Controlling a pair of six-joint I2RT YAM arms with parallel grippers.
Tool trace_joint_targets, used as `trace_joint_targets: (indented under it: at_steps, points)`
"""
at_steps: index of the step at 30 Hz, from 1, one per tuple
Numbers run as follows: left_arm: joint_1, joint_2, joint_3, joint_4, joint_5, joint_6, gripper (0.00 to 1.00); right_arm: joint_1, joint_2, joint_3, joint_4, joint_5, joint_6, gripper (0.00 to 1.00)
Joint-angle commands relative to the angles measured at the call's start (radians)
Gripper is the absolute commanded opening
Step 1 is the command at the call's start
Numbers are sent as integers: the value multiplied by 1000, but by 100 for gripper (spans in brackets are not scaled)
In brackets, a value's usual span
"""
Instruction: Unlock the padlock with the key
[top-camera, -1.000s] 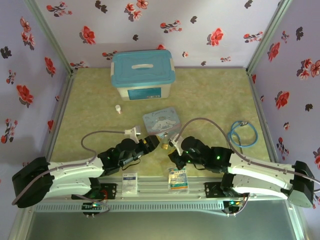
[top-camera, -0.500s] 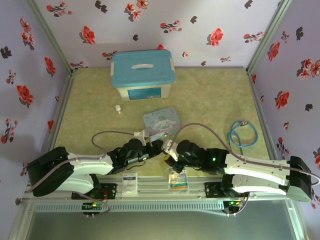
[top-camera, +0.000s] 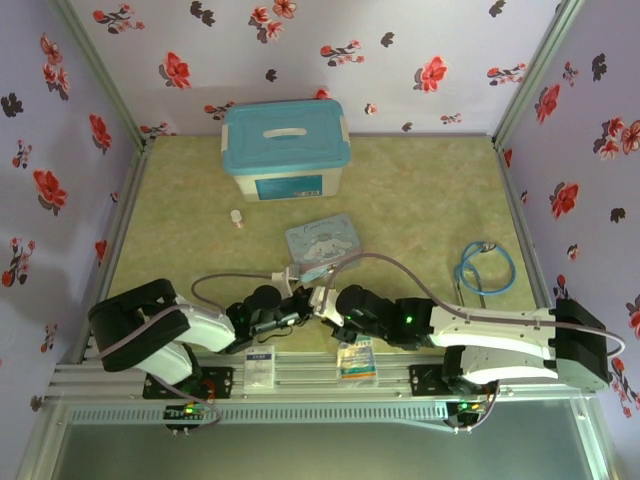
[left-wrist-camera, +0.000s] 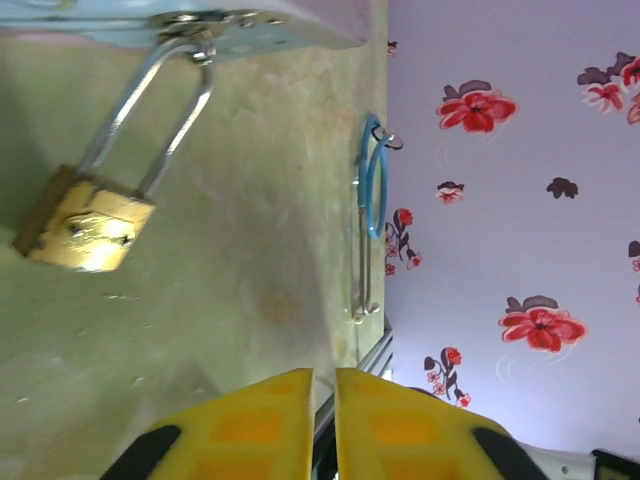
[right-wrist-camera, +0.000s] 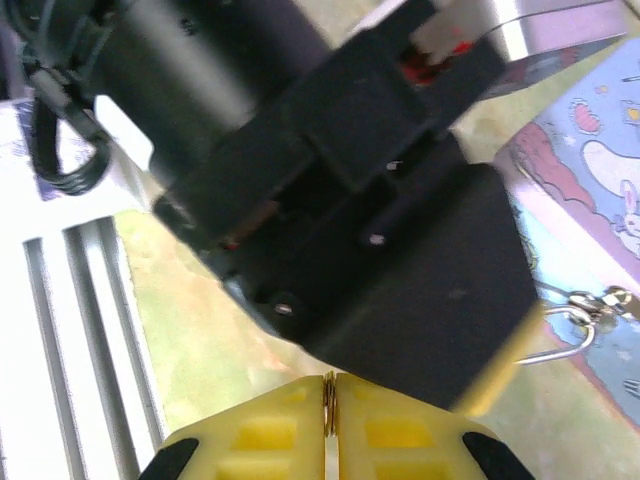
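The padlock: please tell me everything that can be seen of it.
The padlock is small, with a brass-coloured body and a thin silvery shackle. Both legs sit in the body, so it looks locked. The shackle passes through the metal latch of the tin. The body lies tilted against the table. Nothing else touches it.

No legible text or labels

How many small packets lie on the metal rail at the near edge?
2. A white packet left of centre, a blue-and-yellow packet to its right; more may be hidden.
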Motion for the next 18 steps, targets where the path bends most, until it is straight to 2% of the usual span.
trace_joint_targets:
  at_steps: [1, 7, 9, 11, 13, 18]
  points:
    - [-5, 13, -9, 113, 13, -28, 12, 6, 13, 42, 24, 120, -42, 9]
    - [-4, -2, -5, 106, 14, -23, 9, 7, 15, 29, 41, 194, -53, 9]
    - [-3, -4, -9, 95, 9, -17, 12, 6, 5, 25, 48, 210, -39, 9]
    - [-5, -8, -45, 115, -43, -24, 26, 6, -15, 14, 65, 202, -6, 8]
    - [-3, -41, -85, 115, -97, -10, 29, 1, -39, -1, 79, 190, 42, 9]
    - [-3, -189, -102, -44, -174, -25, 55, -35, -72, -24, 89, 161, 168, 9]
